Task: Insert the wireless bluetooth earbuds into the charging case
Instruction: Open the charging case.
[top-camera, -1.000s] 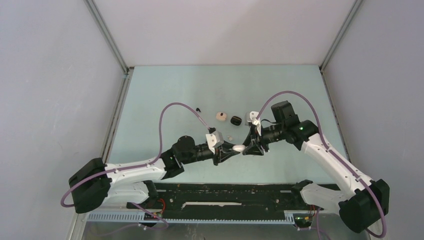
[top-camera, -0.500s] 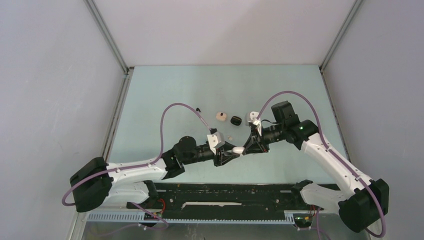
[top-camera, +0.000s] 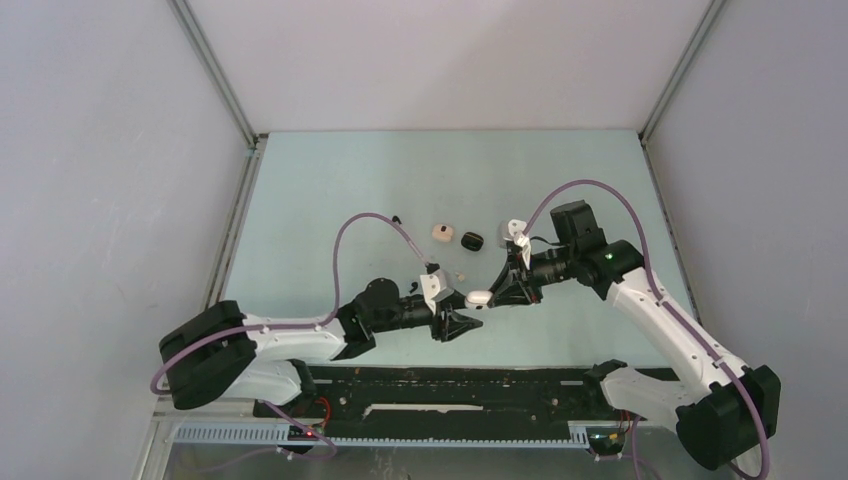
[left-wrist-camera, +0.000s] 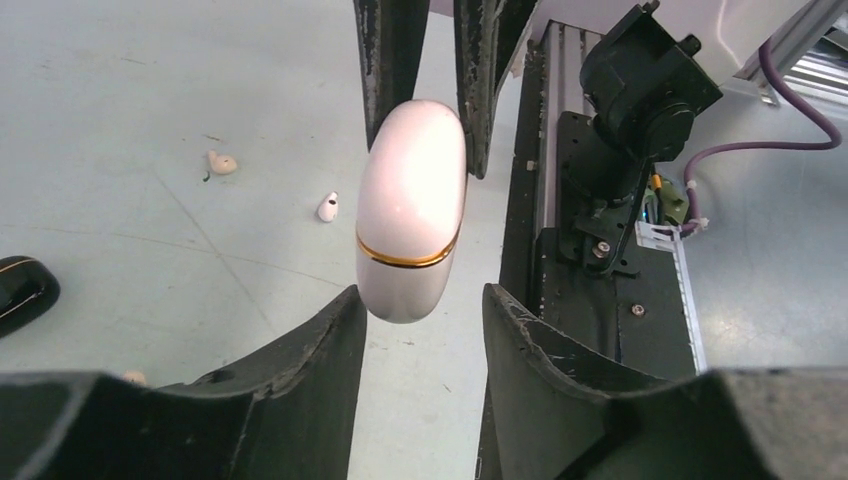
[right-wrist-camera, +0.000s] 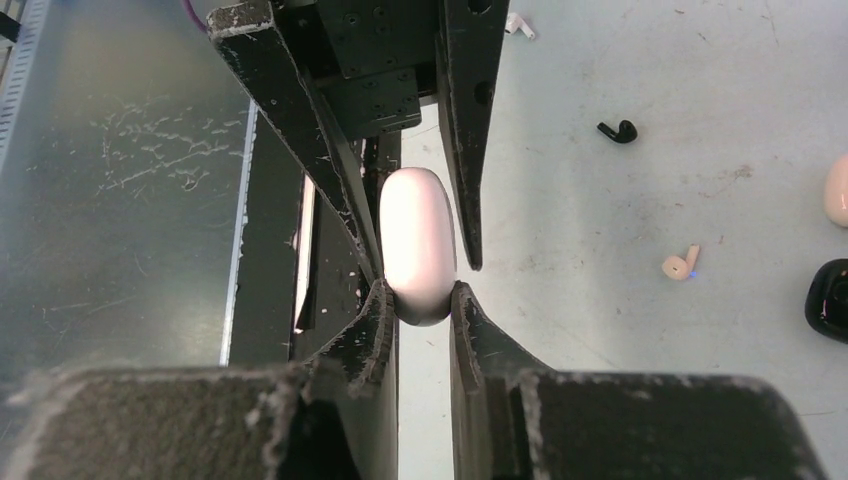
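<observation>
A white charging case (top-camera: 478, 297) with a gold band hangs closed above the table. My right gripper (top-camera: 490, 295) is shut on one end of it; in the right wrist view the case (right-wrist-camera: 417, 245) sits pinched at my right gripper (right-wrist-camera: 418, 305). My left gripper (left-wrist-camera: 420, 320) stands open at the case's (left-wrist-camera: 410, 210) other end, not touching it. Loose earbuds lie on the table: a beige-pink one (right-wrist-camera: 680, 264), a black one (right-wrist-camera: 618, 131) and a white one (left-wrist-camera: 327, 207).
A beige case (top-camera: 440, 232) and a black case (top-camera: 471, 240) lie side by side at mid-table behind the grippers. A black rail (top-camera: 450, 385) runs along the near table edge. Grey walls enclose the pale table (top-camera: 350, 180) on three sides.
My left gripper opened, let go of the white case and drew back toward the near edge. My right gripper closed on the case and now holds it alone.
</observation>
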